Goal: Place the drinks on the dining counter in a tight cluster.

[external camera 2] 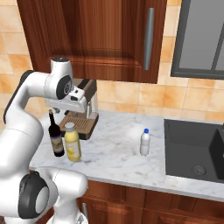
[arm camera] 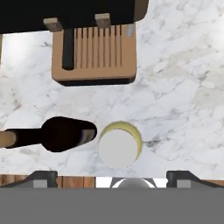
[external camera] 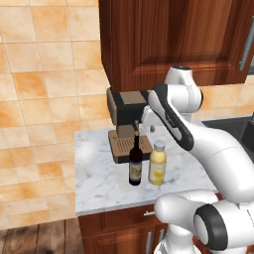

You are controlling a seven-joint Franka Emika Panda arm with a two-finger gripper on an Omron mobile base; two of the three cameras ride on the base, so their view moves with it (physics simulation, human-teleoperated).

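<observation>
Hovering open gripper (arm camera: 112,175), juice bottle (arm camera: 119,146) directly beneath

wine bottle (external camera 2: 56,142) beside juice bottle (external camera 2: 72,142) | coffee machine (external camera 2: 80,109) behind — white bottle (external camera 2: 145,142) apart

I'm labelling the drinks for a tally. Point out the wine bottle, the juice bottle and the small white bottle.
wine bottle (external camera: 135,168): left base view, on its label.
juice bottle (external camera: 158,169): left base view, on its yellow body.
small white bottle (external camera 2: 145,143): right base view, on its white body below the blue cap.
</observation>
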